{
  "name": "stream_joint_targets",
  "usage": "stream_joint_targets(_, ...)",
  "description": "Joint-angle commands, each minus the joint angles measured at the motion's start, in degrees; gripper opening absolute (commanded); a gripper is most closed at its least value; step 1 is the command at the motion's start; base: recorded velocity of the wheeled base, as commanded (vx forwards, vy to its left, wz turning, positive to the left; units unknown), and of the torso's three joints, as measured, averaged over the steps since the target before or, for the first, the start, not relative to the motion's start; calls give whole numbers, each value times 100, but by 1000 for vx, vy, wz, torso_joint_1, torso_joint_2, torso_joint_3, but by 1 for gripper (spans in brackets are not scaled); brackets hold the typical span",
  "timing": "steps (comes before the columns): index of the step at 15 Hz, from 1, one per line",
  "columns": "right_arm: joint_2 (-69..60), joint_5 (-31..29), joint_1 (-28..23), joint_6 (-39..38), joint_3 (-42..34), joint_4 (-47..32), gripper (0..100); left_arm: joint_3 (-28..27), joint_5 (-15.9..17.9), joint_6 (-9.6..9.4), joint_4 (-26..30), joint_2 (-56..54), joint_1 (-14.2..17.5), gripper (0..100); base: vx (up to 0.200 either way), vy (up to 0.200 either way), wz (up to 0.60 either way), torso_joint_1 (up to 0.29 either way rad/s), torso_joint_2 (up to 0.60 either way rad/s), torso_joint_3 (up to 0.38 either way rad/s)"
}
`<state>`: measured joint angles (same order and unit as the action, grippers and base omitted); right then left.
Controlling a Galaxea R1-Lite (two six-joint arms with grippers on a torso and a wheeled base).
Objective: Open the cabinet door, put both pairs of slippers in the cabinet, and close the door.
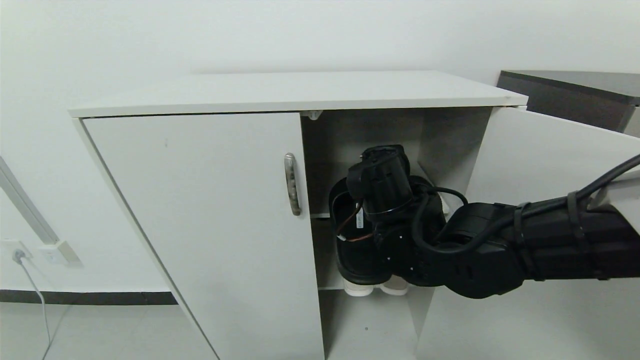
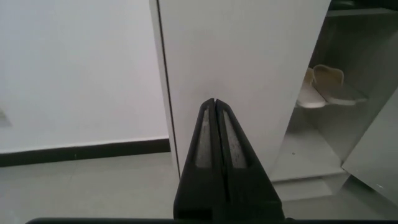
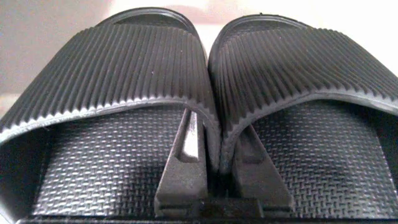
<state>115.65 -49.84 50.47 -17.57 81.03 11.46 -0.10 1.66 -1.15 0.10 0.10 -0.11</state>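
A pair of black ribbed slippers (image 3: 155, 74) is pinched together by the inner edges of their straps in my right gripper (image 3: 217, 158), which is shut on them. In the head view the black slippers (image 1: 357, 260) hang footbeds outward in the open right half of the white cabinet (image 1: 300, 92), partly hidden by my right arm (image 1: 500, 250). Just below them the toes of a white pair of slippers (image 1: 375, 289) rest on a shelf; the white slippers (image 2: 324, 87) also lie there in the left wrist view. My left gripper (image 2: 214, 106) is shut and empty, facing the closed left door (image 2: 242, 56).
The right door (image 1: 530, 160) stands swung open beside my right arm. The left door (image 1: 200, 215) is closed, with a metal handle (image 1: 292, 184). A wall socket with a cable (image 1: 17, 256) sits low on the left. A dark desk (image 1: 575, 95) stands behind on the right.
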Motion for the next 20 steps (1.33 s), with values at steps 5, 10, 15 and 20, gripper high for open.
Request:
stream_joint_targets(5, -60, -9, 24, -10, -87, -3, 0, 1, 1, 9, -1, -1, 2, 0, 40, 0, 0, 1, 0, 0)
stream_joint_targets(10, 54, 141, -187, 34, 44, -3, 0, 1, 1, 0, -1, -1, 2, 0, 0, 0, 0, 0, 0, 0)
stream_joint_targets(15, 476, 958, -485, 166, 677, -21, 0, 1, 1, 9, -1, -1, 2, 0, 0, 0, 0, 0, 0, 0)
stream_joint_targets(20, 1082, 598, -644, 175, 1477, -30, 0, 1, 1, 9, -1, -1, 2, 0, 0, 0, 0, 0, 0, 0)
